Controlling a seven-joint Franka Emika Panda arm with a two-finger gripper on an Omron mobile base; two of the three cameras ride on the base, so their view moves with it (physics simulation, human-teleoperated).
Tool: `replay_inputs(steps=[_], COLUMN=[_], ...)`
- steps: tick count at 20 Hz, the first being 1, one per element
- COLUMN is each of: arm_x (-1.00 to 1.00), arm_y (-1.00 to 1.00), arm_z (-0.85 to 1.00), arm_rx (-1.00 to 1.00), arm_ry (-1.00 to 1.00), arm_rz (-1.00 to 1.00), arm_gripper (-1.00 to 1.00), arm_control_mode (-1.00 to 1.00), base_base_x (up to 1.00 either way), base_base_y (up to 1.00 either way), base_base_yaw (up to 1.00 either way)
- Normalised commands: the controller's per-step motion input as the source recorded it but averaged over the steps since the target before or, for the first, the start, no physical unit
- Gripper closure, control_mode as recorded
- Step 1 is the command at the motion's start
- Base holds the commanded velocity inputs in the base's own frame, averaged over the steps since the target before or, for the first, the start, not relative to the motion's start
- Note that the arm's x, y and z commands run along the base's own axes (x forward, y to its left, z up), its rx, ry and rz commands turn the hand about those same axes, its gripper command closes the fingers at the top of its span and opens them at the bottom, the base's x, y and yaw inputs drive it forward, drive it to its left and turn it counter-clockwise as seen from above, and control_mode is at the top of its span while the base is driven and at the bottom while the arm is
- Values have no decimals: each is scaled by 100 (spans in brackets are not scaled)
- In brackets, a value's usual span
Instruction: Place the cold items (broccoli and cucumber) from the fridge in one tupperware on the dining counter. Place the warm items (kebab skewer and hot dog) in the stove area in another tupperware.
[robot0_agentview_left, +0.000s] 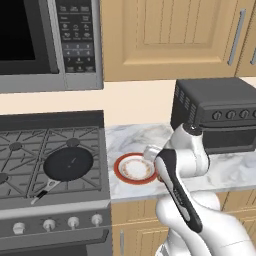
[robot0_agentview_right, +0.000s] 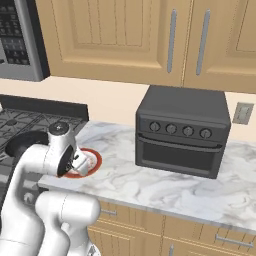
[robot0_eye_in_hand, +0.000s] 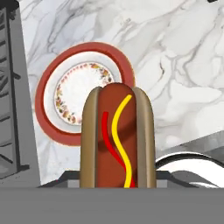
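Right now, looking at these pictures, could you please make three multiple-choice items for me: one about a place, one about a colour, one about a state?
1. Where does the plate stand?
A. on the marble counter, between the stove and the toaster oven
B. on a stove burner
C. on top of the toaster oven

2. What colour is the rim of the plate?
A. blue
B. red
C. green

3. What is the state of the hot dog?
A. lying on the plate
C. lying in the frying pan
B. lifted, close before the hand camera, above the counter

Answers:
1 A: both base views show it on the marble beside the stove, left of the toaster oven.
2 B: a red band circles the white centre.
3 B: in the hand view it rises upright at the bottom edge, with the plate lying empty behind it.
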Motion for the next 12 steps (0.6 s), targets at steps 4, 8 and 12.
replay_inputs(steps=[4, 8, 12], arm_x=[-92, -92, -98], arm_y=[0, -13, -58], arm_z=[100, 97, -2], arm_rx=[-3, -3, 0], arm_ry=[0, -1, -33], arm_rz=[-8, -14, -31], arm_gripper=[100, 100, 100], arm_control_mode=[-100, -100, -100], base_base_x=[0, 0, 0], base_base_y=[0, 0, 0], base_base_yaw=[0, 0, 0])
